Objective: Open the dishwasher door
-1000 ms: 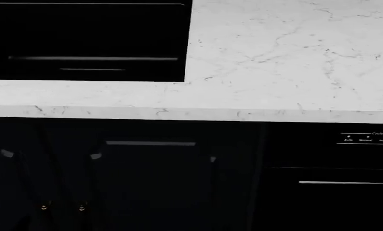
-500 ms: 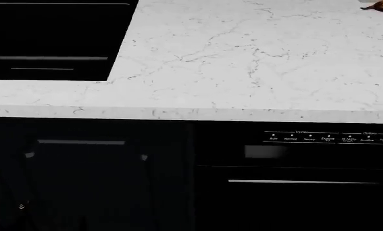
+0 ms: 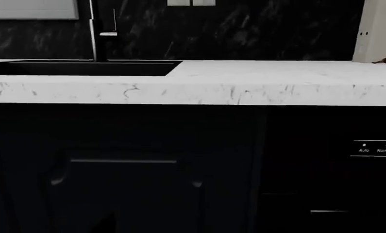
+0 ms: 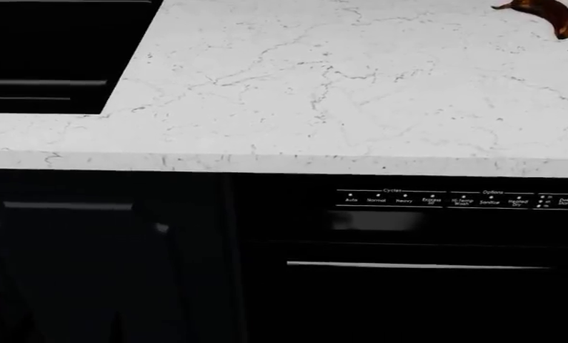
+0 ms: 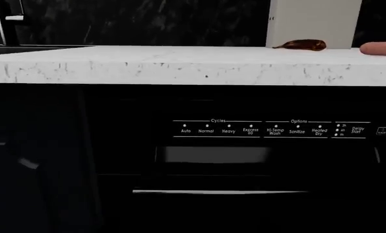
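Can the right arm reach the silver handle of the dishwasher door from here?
Probably yes. In the right wrist view the handle on the dishwasher door lies straight ahead with nothing in front of it. The right tool itself is not visible, so this is uncertain.

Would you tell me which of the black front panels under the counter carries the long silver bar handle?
The dishwasher door, right of the plain cabinet door: its long handle sits below the white Cycles/Options labels.

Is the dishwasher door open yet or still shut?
Shut. The dishwasher door stands vertical under the control strip, its bar handle level, no gap showing.
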`<state>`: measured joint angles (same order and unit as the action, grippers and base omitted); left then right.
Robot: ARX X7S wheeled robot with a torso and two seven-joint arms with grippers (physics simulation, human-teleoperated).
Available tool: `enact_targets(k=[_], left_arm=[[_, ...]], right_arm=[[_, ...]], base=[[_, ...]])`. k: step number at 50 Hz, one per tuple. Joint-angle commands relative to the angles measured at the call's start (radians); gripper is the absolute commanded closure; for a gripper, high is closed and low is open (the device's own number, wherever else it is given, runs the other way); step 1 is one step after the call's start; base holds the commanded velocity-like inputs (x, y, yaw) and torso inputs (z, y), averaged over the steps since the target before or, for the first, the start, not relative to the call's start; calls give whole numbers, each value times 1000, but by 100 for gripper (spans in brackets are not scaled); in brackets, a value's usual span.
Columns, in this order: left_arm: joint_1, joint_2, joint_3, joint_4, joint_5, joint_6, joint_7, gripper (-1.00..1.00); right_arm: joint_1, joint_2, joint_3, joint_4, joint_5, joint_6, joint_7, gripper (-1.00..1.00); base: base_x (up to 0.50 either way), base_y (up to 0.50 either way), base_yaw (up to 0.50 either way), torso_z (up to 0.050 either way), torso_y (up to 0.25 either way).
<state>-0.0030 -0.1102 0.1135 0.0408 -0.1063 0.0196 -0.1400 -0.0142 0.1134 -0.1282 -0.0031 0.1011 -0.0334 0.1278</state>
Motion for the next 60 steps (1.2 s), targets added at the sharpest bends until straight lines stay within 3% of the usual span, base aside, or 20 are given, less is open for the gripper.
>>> enact_targets(k=[1, 60], left_arm=[[6, -12, 3, 23, -22, -8, -15, -100], [16, -57, 50, 59, -63, -7, -50, -100]], right_arm=[[-3, 10, -9, -8, 7, 4, 19, -100], [-21, 44, -45, -2, 49, -23, 69, -100]], base=[[0, 0, 0, -50, 0], [0, 0, 0, -50, 0]])
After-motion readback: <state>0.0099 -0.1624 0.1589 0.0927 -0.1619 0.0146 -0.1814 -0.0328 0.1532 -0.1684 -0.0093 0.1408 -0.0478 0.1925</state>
